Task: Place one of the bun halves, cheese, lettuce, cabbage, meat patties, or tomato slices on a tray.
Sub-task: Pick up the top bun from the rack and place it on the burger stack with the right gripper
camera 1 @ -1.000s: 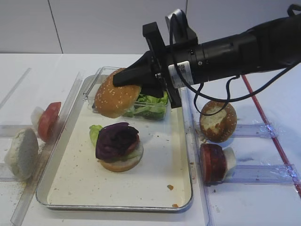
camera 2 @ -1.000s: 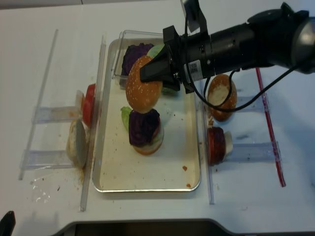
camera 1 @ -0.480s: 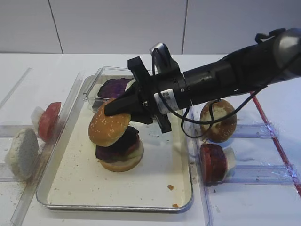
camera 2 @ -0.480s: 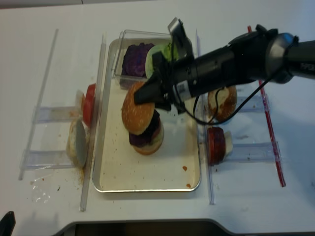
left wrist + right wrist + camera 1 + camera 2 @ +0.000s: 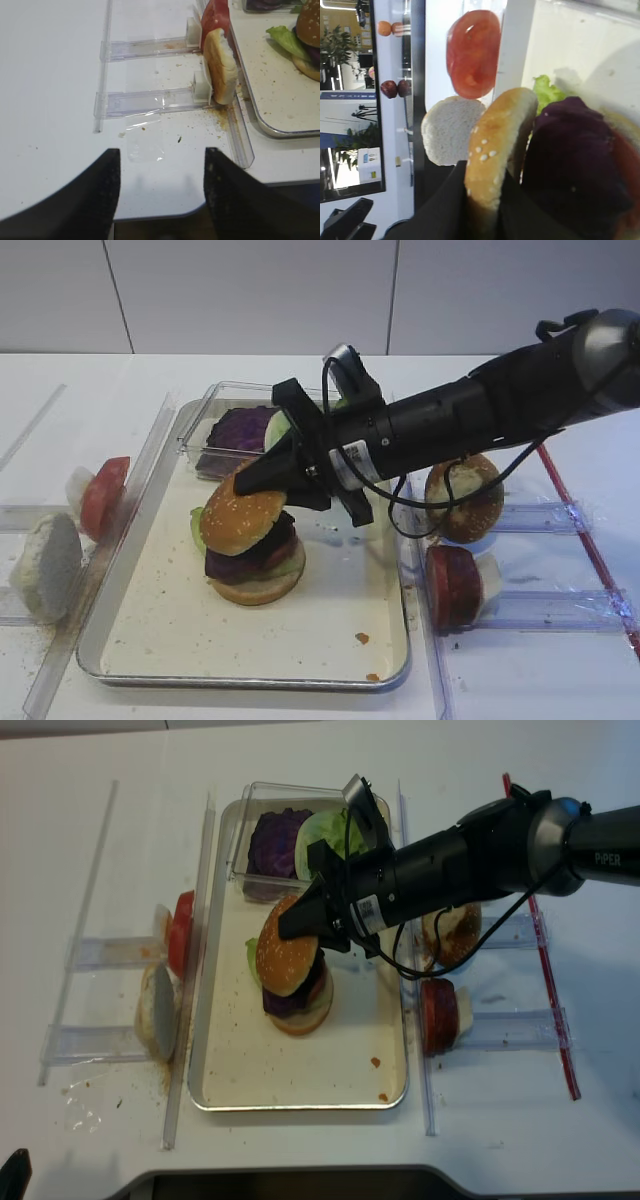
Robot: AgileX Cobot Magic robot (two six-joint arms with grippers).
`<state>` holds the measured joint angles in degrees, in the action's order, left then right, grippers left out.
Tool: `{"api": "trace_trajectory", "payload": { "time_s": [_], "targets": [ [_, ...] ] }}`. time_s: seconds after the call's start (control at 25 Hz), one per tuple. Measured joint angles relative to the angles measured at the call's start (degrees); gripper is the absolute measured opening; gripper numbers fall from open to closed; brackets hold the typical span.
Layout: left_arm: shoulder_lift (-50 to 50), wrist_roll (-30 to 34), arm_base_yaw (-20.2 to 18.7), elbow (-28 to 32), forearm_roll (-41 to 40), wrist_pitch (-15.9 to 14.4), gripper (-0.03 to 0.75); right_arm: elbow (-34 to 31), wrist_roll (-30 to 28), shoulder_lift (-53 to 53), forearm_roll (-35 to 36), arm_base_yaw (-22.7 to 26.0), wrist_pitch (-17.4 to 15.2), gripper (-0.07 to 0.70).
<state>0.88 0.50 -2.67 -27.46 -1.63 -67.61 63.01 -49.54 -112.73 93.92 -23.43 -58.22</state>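
Tray (image 5: 150, 625), cream bed with silver rim, crumb-speckled, lies below and ahead of the right gripper (image 5: 262, 478). Right arm reaches in from the far right, across the tray's upper half.

Stack just beneath the jaws: pale bun bottom, lettuce (image 5: 198, 525) frilling out on the side away from the arm, dark purple cabbage (image 5: 240, 558) on top.

Sesame bun top (image 5: 243, 518), golden-brown, domed, seeded, is pinched at its rear edge between the clenched right fingertips (image 5: 440, 210). It sits tilted against the cabbage, far edge low, gripped edge high; whether it bears fully on the stack, cannot tell.

Risks, as I judge them:
- Letting go while tilted: crown slides off the away side, onto the tray bed.
- Pressing down further: cabbage and lettuce squeeze out sideways, stack shifts on its base.
- Pulling back with jaws barely parted: bun drags along toward the arm.

Left gripper (image 5: 160, 192): dark fingers spread wide, nothing between them, over bare table well clear of the tray.
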Motion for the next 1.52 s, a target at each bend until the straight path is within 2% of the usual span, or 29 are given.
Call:
{"api": "trace_trajectory", "payload": {
  "time_s": [0.36,0.48,0.68,0.76,1.24,1.52],
  "targets": [
    [0.0,0.0,0.0,0.0,0.0,0.0,0.36,0.0,2.28,0.0,-4.11,0.0,1.84,0.151],
    [0.0,0.0,0.0,0.0,0.0,0.0,0.36,0.0,2.41,0.0,-4.82,0.0,1.86,0.235],
    [0.0,0.0,0.0,0.0,0.0,0.0,0.36,0.0,2.41,0.0,-5.3,0.0,1.96,0.429],
    [0.0,0.0,0.0,0.0,0.0,0.0,0.36,0.0,2.41,0.0,-5.3,0.0,1.96,0.465],
    [0.0,0.0,0.0,0.0,0.0,0.0,0.36,0.0,2.44,0.0,-5.3,0.0,2.16,0.484],
    [0.0,0.0,0.0,0.0,0.0,0.0,0.36,0.0,3.37,1.4,-8.0,0.0,4.55,0.486]
  ]
}}
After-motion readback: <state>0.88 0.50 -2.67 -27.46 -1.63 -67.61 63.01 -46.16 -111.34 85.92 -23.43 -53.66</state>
